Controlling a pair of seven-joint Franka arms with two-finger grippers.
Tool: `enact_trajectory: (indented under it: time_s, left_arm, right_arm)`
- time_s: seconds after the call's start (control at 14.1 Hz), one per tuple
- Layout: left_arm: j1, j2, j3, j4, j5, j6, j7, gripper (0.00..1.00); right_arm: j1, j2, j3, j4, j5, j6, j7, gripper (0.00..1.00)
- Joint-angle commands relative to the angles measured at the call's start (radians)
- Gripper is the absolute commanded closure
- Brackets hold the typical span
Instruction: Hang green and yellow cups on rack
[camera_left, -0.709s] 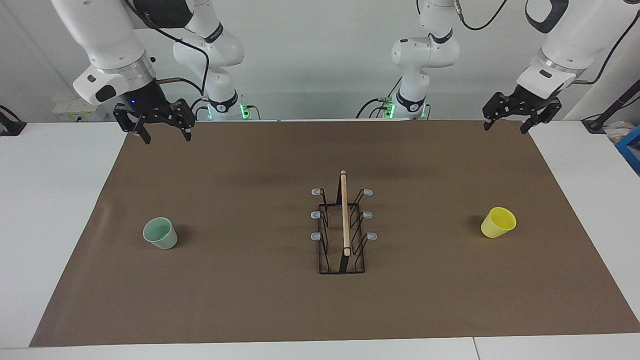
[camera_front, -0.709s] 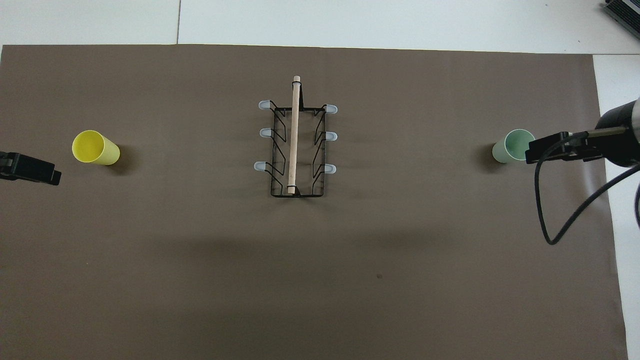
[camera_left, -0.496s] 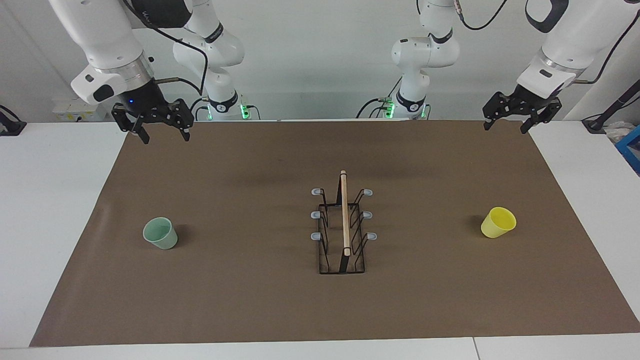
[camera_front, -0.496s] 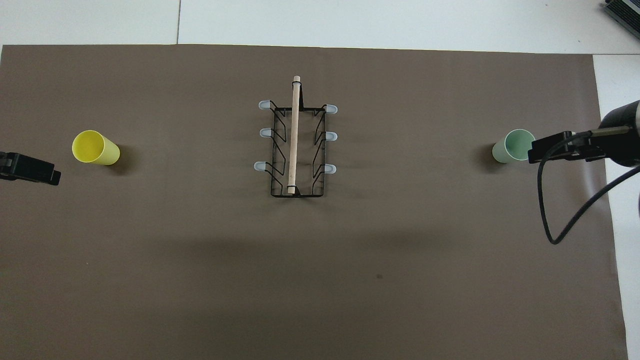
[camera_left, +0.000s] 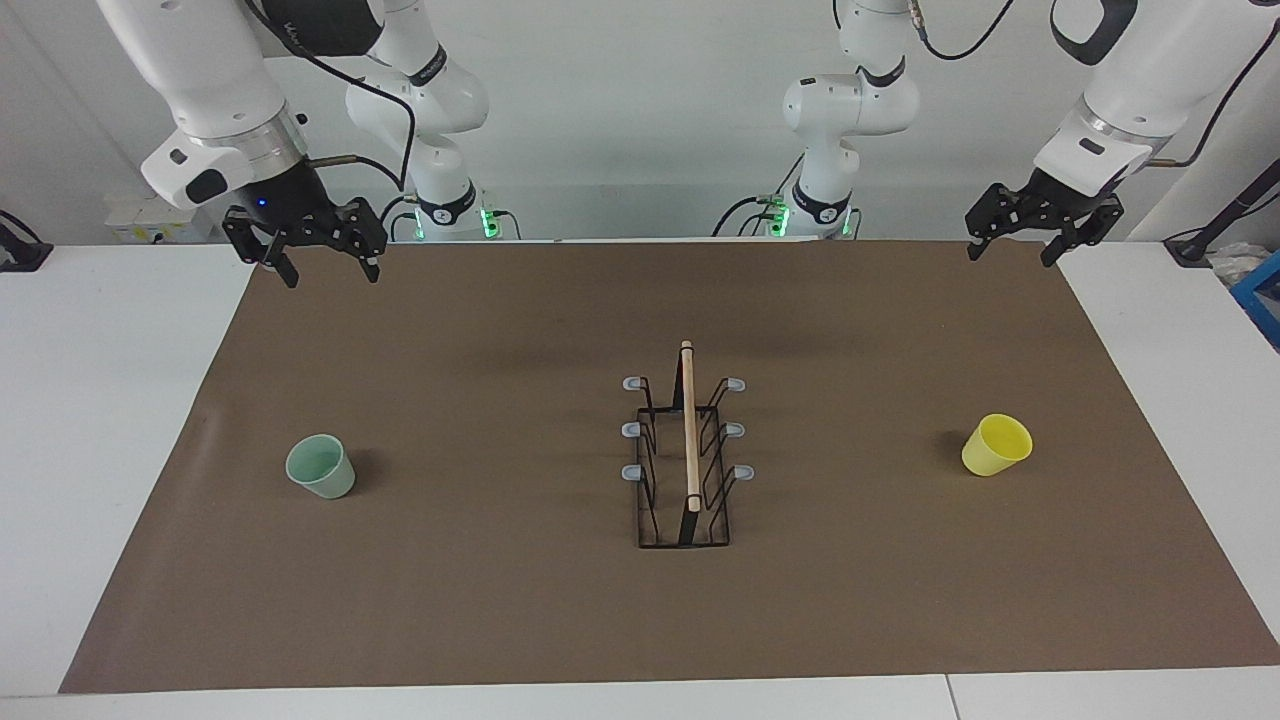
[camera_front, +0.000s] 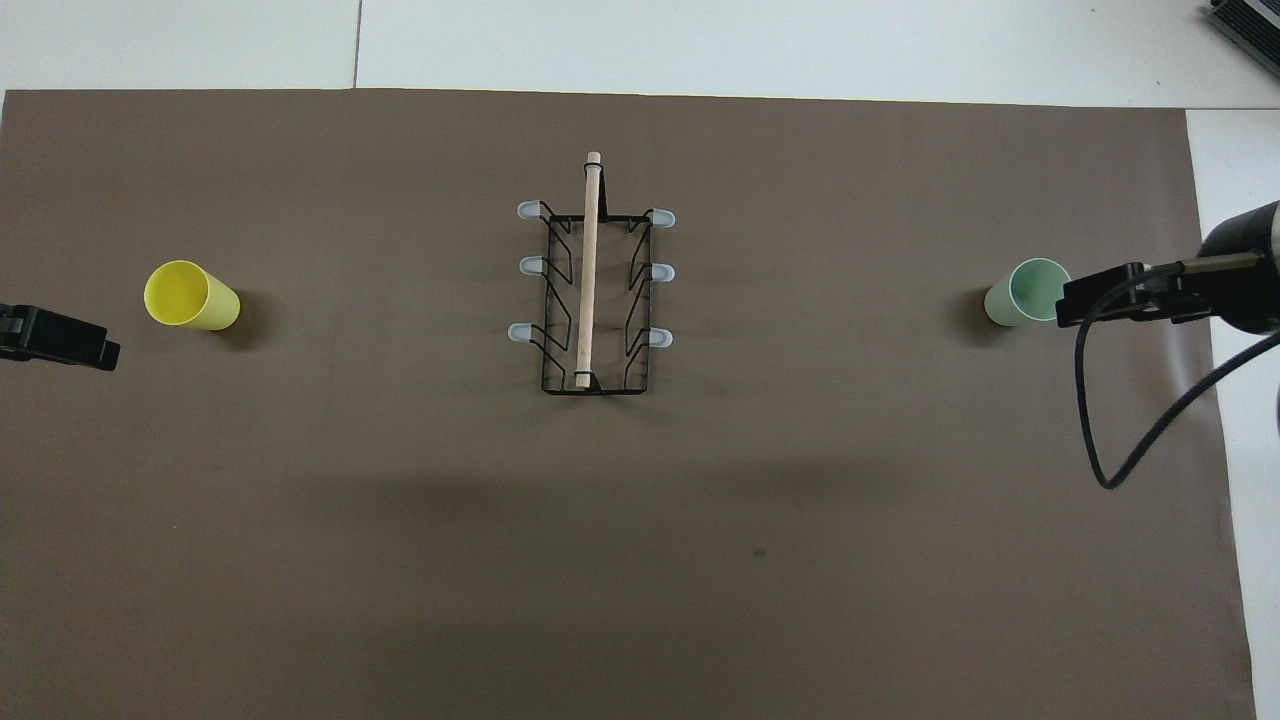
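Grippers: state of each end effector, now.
Left end effector: open, empty, raised over the mat's corner at its own end.
Right end effector: open, empty, raised over the mat's corner at its own end.

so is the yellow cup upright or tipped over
Upright. The yellow cup stands on its narrow base on the brown mat, its open mouth facing up; the overhead view looks down into it. Nothing touches it.

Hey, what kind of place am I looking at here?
Probably a robotics lab: two white arms, each tool, left and right, raised over a brown mat with a rack set out.
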Motion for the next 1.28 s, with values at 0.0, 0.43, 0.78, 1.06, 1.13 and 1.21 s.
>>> enact_trajectory:
  time_s: [0.0, 0.43, 0.78, 1.06, 1.13, 1.21]
  left_arm:
    - [0.001, -0.027, 0.004, -0.03, 0.019, 0.021, -0.021, 0.0]
    - [-0.008, 0.037, 0.013, -0.014, 0.005, 0.03, -0.1, 0.0]
    - [-0.011, 0.192, 0.08, 0.084, -0.046, 0.015, -0.244, 0.0]
    - [-0.099, 0.318, 0.281, 0.157, -0.231, 0.045, -0.552, 0.0]
    - [-0.103, 0.335, 0.307, 0.168, -0.273, 0.052, -0.614, 0.0]
    - [-0.1, 0.368, 0.32, 0.174, -0.302, 0.059, -0.68, 0.0]
  right_arm:
    - [0.01, 0.015, -0.008, 0.026, -0.015, -0.02, 0.017, 0.0]
    - [-0.002, 0.021, -0.006, 0.026, -0.014, -0.014, 0.015, 0.0]
    - [-0.001, 0.03, -0.006, 0.019, -0.136, 0.02, -0.006, 0.0]
    - [0.03, 0.056, 0.011, -0.064, -0.378, 0.081, -0.346, 0.0]
    - [0.045, 0.049, 0.011, -0.081, -0.421, 0.069, -0.382, 0.0]
    - [0.045, 0.04, 0.011, -0.095, -0.435, 0.066, -0.418, 0.0]
